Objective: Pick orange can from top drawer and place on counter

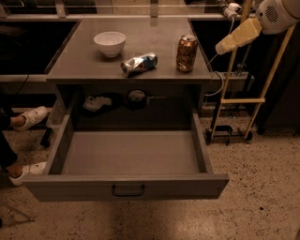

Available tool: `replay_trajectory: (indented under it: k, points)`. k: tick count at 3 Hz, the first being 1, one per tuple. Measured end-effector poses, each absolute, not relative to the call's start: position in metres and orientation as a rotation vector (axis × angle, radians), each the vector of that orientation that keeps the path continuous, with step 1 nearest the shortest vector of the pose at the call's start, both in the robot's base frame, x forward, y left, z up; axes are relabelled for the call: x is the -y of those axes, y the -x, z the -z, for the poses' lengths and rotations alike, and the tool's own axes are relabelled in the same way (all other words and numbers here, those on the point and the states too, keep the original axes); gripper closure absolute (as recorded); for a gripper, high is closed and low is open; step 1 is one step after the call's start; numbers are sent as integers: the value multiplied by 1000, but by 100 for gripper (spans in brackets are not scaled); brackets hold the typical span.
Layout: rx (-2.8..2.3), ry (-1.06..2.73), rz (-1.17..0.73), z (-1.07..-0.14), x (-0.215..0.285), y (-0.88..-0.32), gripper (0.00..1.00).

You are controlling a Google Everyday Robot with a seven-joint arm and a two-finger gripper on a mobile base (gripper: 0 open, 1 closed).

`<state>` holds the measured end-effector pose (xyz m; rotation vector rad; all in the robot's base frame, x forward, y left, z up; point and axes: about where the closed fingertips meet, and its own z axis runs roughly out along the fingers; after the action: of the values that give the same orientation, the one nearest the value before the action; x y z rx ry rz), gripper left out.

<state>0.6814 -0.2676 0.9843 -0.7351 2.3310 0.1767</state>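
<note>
The orange can (186,53) stands upright on the counter (154,35), near its right edge. The top drawer (131,152) is pulled fully open below the counter, and its grey floor holds nothing. Its dark handle (127,190) sits at the centre of the front. My gripper (234,37) hangs in the air at the upper right, right of the can and apart from it, with nothing seen in it. The white arm body (277,14) is behind it.
A white bowl (109,43) and a crushed silver-and-blue can (138,63) sit on the counter left of the orange can. A person's white shoes (29,118) are on the floor at left. A yellow-framed cart (234,101) stands right of the counter.
</note>
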Motion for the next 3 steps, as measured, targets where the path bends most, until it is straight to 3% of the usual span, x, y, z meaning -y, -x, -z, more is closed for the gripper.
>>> replay_trajectory:
  k: [3]
  points:
    - [-2262,682,-87,-1064,237,-516,0]
